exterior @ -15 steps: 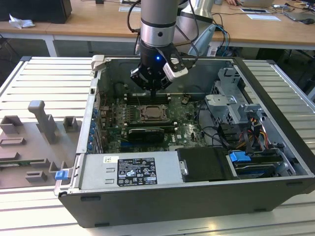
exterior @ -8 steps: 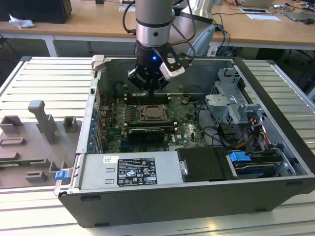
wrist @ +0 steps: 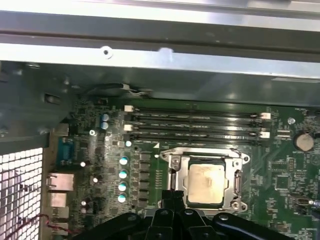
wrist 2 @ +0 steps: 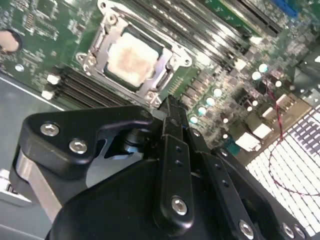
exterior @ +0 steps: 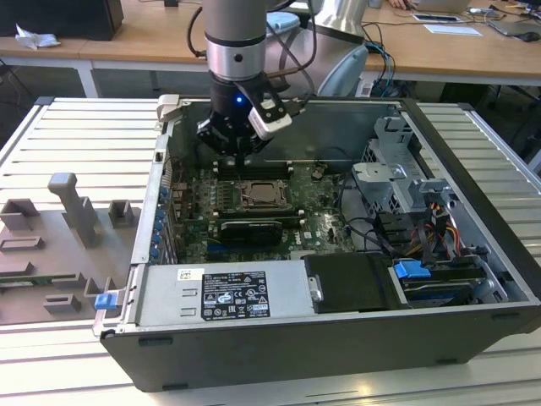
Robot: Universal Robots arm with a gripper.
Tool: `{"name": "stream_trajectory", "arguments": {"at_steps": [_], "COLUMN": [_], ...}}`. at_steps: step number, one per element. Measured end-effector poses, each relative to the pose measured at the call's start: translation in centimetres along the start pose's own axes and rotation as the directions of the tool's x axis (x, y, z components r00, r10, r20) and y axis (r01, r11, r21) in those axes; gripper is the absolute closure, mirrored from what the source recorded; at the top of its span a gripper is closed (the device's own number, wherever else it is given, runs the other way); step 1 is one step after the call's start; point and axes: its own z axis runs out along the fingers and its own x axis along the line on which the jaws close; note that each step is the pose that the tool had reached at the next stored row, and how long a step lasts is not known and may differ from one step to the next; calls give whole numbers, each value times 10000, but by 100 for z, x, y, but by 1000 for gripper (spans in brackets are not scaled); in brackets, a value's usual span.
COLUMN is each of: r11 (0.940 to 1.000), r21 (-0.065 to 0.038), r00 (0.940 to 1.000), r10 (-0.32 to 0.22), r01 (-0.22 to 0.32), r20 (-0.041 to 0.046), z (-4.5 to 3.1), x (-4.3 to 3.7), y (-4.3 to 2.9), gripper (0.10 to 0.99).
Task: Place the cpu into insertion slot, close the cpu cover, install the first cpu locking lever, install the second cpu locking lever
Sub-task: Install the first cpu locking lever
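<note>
The end effector (exterior: 243,156), fingers together and empty, is hovering beside the socket (wrist: 206,181); the chip (wrist: 205,183) is sitting inside, so press gently.

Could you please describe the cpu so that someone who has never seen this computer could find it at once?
Look inside the open computer case at the green circuit board. Near its middle, beside the long black memory slots, a silver metal frame surrounds the cpu. It is the only flat, pale beige square there, lying under the claw.
</note>
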Motion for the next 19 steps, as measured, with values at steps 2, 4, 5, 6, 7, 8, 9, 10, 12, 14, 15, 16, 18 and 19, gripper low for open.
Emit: {"name": "stream_trajectory", "arguments": {"at_steps": [2, 4, 5, 6, 7, 8, 9, 10, 12, 14, 15, 16, 18, 19], "r11": [10000, 10000, 10000, 10000, 10000, 10000, 10000, 10000, 10000, 10000, 10000, 10000, 10000, 10000], "r21": [3, 3, 2, -1, -8, -10, -10, -12, -12, -12, -11, -11, -11, -12], "r00": [10000, 10000, 10000, 10000, 10000, 10000, 10000, 10000, 10000, 10000, 10000, 10000, 10000, 10000], "r10": [-3, 0, -2, -2, -2, -1, 1, -2, -1, 1, -1, -2, 0, 0], "r01": [3, 0, 2, 2, 2, 1, -1, 2, 1, -1, 1, 2, 0, 0], "r20": [-1, 1, 1, 1, 3, 3, 1, 2, 2, 3, 2, 1, 2, 2], "z": [1, 3, 4, 6, 11, 14, 17, 27, 35, 43, 46, 49, 53, 54], "x": [34, 108, 119, 129, 150, 168, 179, 198, 210, 217, 220, 221, 220, 219], "y": [3, 26, 34, 43, 54, 64, 73, 99, 135, 177, 201, 221, 264, 279], "gripper": [980, 980, 980, 980, 980, 980, 980, 980, 980, 980, 980, 980, 980, 980]}}
